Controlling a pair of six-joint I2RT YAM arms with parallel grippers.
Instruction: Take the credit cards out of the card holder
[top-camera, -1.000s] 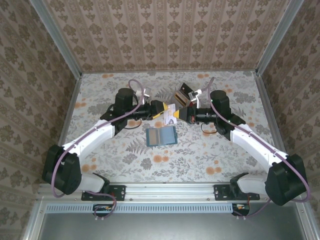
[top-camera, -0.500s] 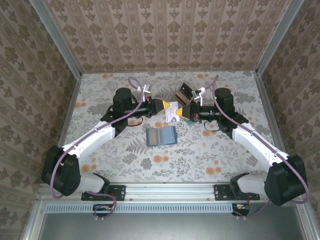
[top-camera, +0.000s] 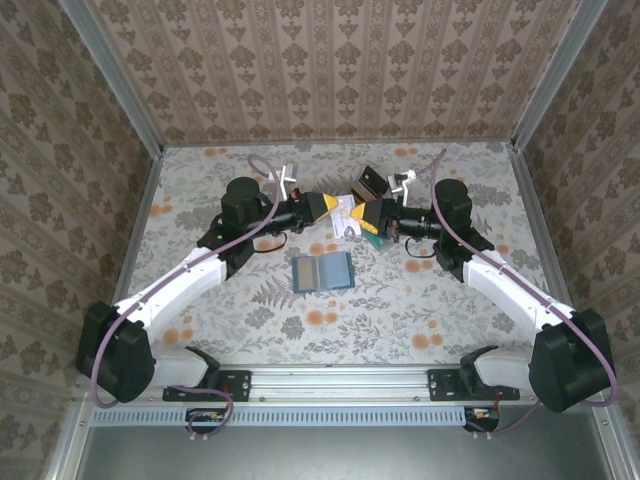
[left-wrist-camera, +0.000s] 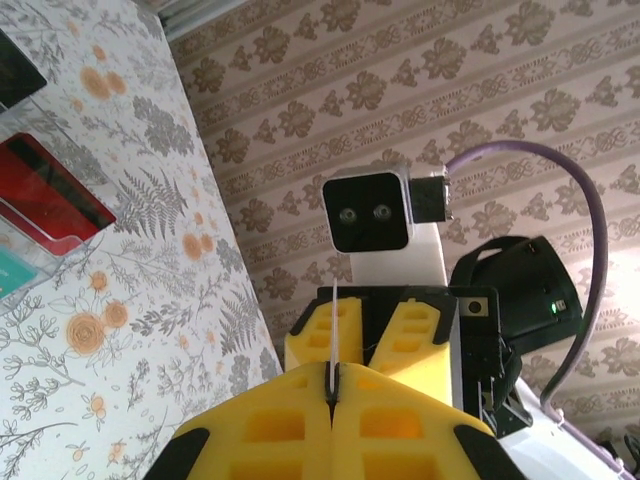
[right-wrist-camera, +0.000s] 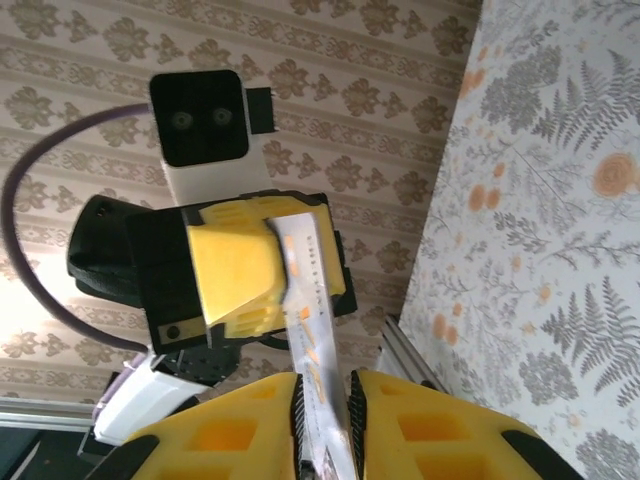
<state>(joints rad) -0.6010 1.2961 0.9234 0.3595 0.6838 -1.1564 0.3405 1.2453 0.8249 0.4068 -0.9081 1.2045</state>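
One card (top-camera: 347, 216) out, midair: left gripper (top-camera: 337, 207) pinches it, right gripper (top-camera: 358, 216) slightly parted. Open card holder (top-camera: 323, 271) below; perhaps more inside.

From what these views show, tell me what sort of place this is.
Probably a robot test booth: wallpapered panels in a metal frame enclose a floral-patterned table, with a left arm and right arm bolted to a rail at its near edge.

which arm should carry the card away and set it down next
Left: the left jaws are shut on the card, while the right jaws look parted around it.
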